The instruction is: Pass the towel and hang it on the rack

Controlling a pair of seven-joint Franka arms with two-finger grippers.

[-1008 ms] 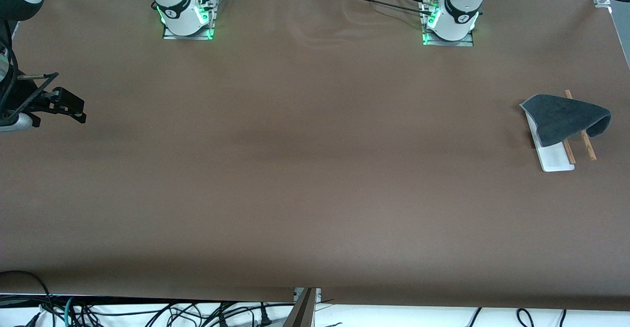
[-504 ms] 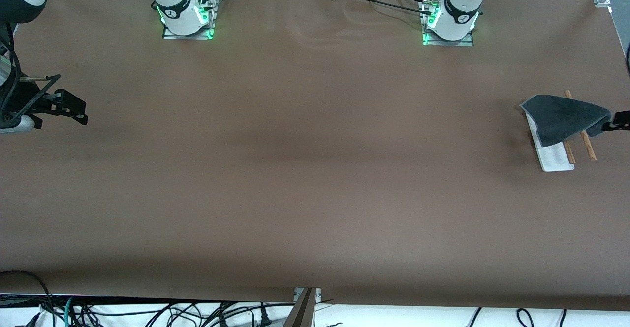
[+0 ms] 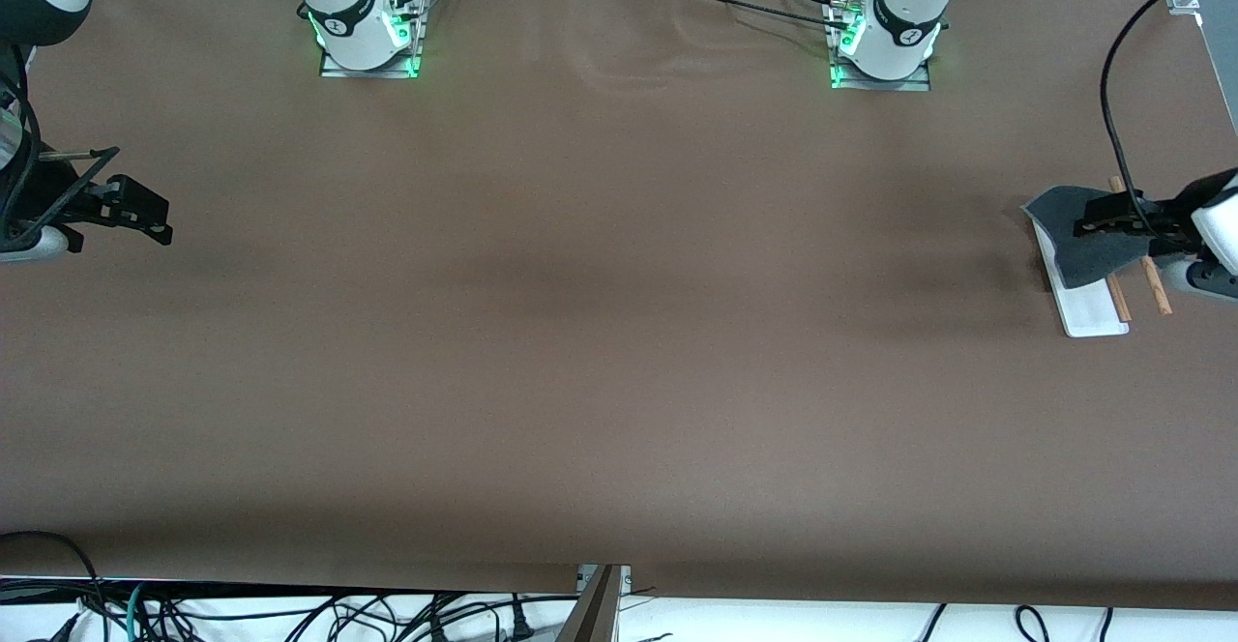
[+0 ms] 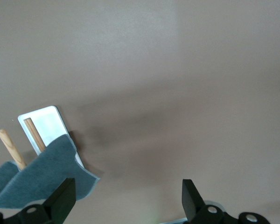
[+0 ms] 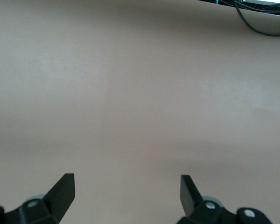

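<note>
1. Both arms have glossy white shells with black joint rings.
2. Each base [image 3: 369, 38] sits on a metal plate and glows green at its foot; a small red button shows near the top.
3. Black cables trail from the left arm's base [image 3: 885, 43].
4. The left gripper [image 4: 126, 200] and right gripper [image 5: 126, 193] have matte black, wedge-shaped fingers with silver screws.

We note a dark grey towel [image 3: 1074, 226] on a rack [image 3: 1093, 313] with a white base and light brown wooden rods. The tabletop [image 3: 600, 333] is plain matt brown. Both grippers, left [image 3: 1093, 221] and right [image 3: 145, 217], are black; arm housings are white.
</note>
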